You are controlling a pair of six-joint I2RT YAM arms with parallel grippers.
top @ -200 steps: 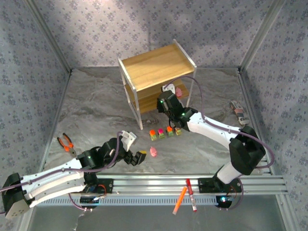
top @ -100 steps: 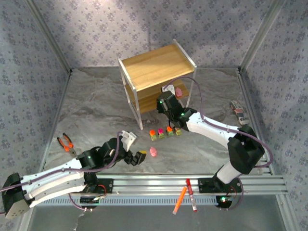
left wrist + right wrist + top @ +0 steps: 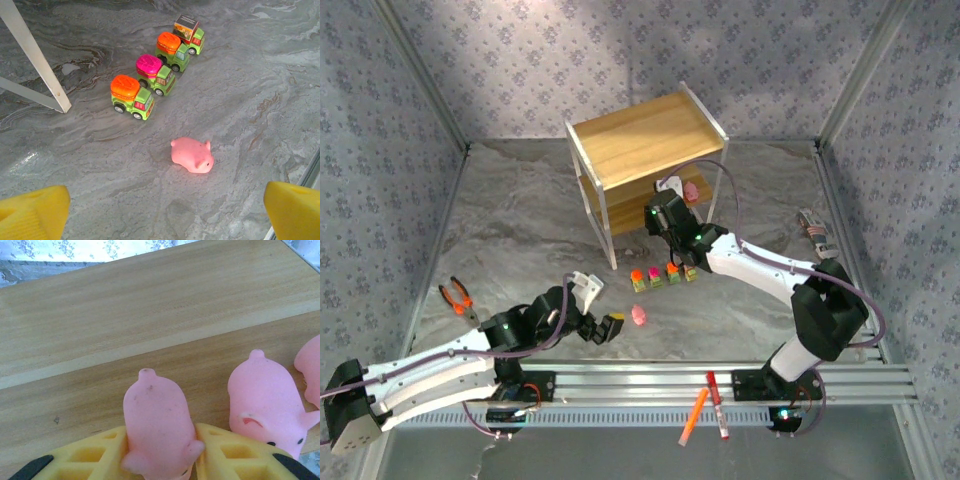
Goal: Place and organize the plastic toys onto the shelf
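Note:
The shelf [image 3: 640, 140] stands at the back centre. My right gripper [image 3: 670, 198] reaches into its lower tier, where its yellow fingers [image 3: 90, 460] press both sides of a pink pig [image 3: 157, 420] resting on the board [image 3: 150, 315]. Two more pigs [image 3: 265, 400] [image 3: 310, 370] lie just to its right. On the table, several green trucks [image 3: 132, 96] [image 3: 155, 74] [image 3: 173, 49] stand in a diagonal row by the shelf leg [image 3: 37, 60]. Another pig [image 3: 192, 155] lies on its side in front of my left gripper [image 3: 165, 215], which is open and holds nothing.
Orange-handled pliers [image 3: 458, 300] lie at the left. An orange marker [image 3: 695, 415] and a red marker [image 3: 718, 405] rest on the front rail. A small grey object [image 3: 813, 228] lies at the far right. Patterned walls enclose the table.

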